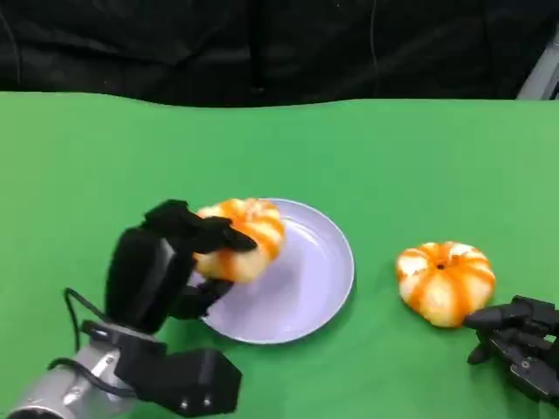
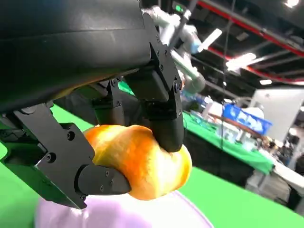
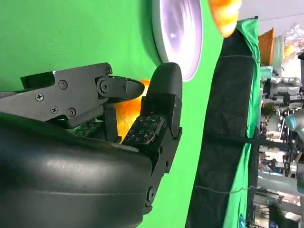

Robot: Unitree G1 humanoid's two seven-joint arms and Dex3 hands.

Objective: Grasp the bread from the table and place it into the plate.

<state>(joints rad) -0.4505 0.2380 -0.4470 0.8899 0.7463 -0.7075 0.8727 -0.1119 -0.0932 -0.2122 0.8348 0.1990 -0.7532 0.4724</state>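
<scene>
Head view: the green table [image 1: 437, 166] fills most of the scene, with a black cloth [image 1: 262, 48] hanging along its far edge. On the table, a little left of the middle, lies the lilac plate [image 1: 306, 288]. The left forearm [image 1: 52, 397] comes up from the lower left corner, silver with black cables. Its left hand [image 1: 166, 262] is closed around a bread [image 1: 249, 236], a round orange-and-white striped bun, with fingers over the top and the thumb beneath. The bread sits over the plate's left part (whether it rests on the plate or is just above it, I cannot tell).

A second bun [image 1: 445, 281] of the same kind lies on the table to the right of the plate, apart from it. The right hand [image 1: 515, 340] is low at the lower right, just beside that bun, its fingertips pointing at it. Its fingers are apart and hold nothing; whether they touch the bun is unclear.

In the left wrist view the bread [image 2: 142, 164] is pinched between black fingers [image 2: 164, 118] above and below, with the plate [image 2: 142, 213] right under it. In the right wrist view the second bun [image 3: 126, 111] shows orange between the parted fingers [image 3: 161, 95], the plate [image 3: 180, 33] beyond.
</scene>
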